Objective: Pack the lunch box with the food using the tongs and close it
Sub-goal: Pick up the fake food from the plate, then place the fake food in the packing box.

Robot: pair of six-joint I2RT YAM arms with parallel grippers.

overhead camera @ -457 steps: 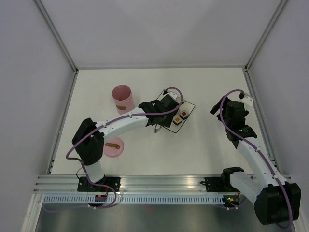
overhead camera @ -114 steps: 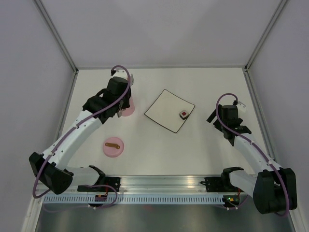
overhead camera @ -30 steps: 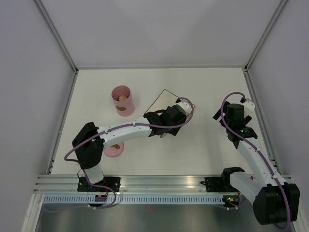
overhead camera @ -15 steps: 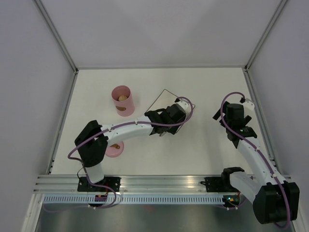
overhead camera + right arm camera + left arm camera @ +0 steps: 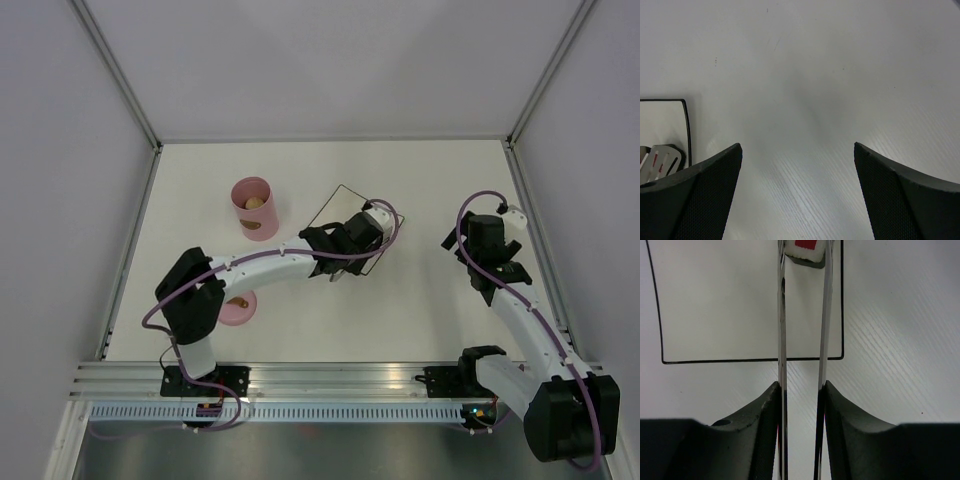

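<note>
Left to right. The box (image 5: 253, 207) stands open, well to the left of your left claw (image 5: 801, 390), with a beige ball (image 5: 254, 203) visible inside. Its lid (image 5: 240, 312) lies handle-up, left of and behind that claw, partly under the arm. The left claw is clenched on the tongs (image 5: 781, 340), one finger pressed on each blade, and the blades run straight ahead of it over the plate (image 5: 715, 300). At their tips, as far ahead of the claw as the wrist view reaches, sits a roll (image 5: 805, 256) with a red centre. A blade stands on each side of it, but you cannot tell from here whether they already pinch it. No other food shows on the plate. The right claw (image 5: 797, 150) hangs released well to the right of the left one, its fingers spread over bare table (image 5: 805, 75) with nothing between them. The step in hand appears to be gripping this roll. Your next move calls for squeezing until the blades bite, lifting clear of the plate, carrying left to the box mouth and easing the squeeze there. Too hard a squeeze may squirt the roll out. The lid comes afterwards.
</note>
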